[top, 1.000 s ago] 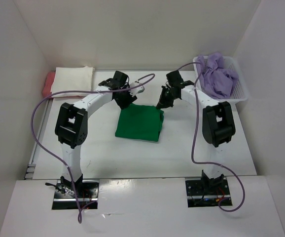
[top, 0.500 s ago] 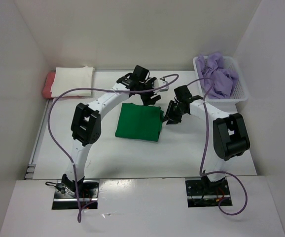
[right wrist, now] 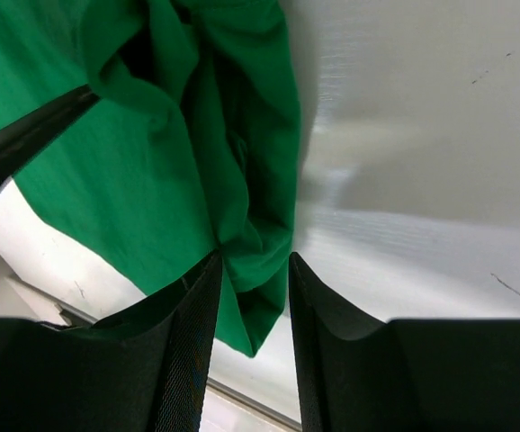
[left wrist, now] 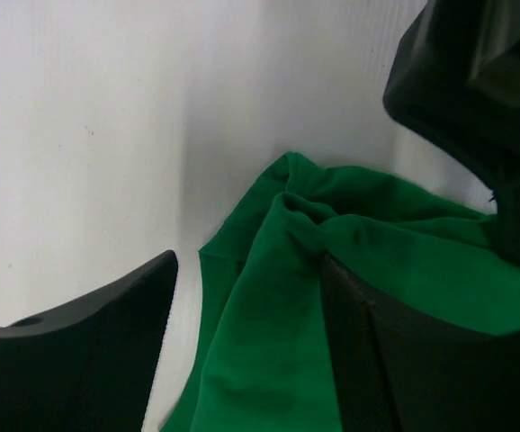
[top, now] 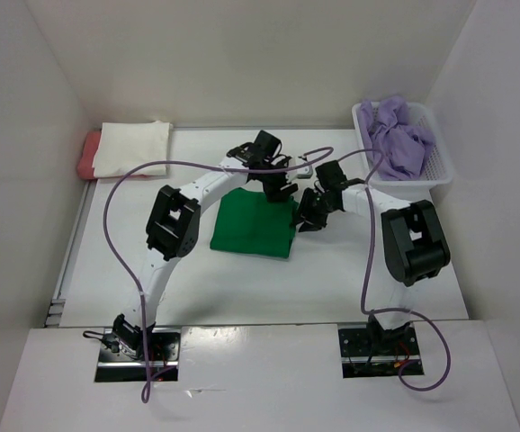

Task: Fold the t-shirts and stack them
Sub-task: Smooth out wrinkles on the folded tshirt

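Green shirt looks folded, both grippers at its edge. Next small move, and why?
Probably close both on the green shirt near its far right corner, to straighten its edge. The left gripper and right gripper stand open with its cloth between their fingers. It lies folded flat, and the cream shirt, also folded, lies at far left.

Looking like a robotics lab test cell: boxed in by plain white walls [top: 242, 63], white table [top: 242, 288], arms [top: 174, 225] bolted onto metal base plates [top: 138, 349], purple cables [top: 112, 243] looping all over.
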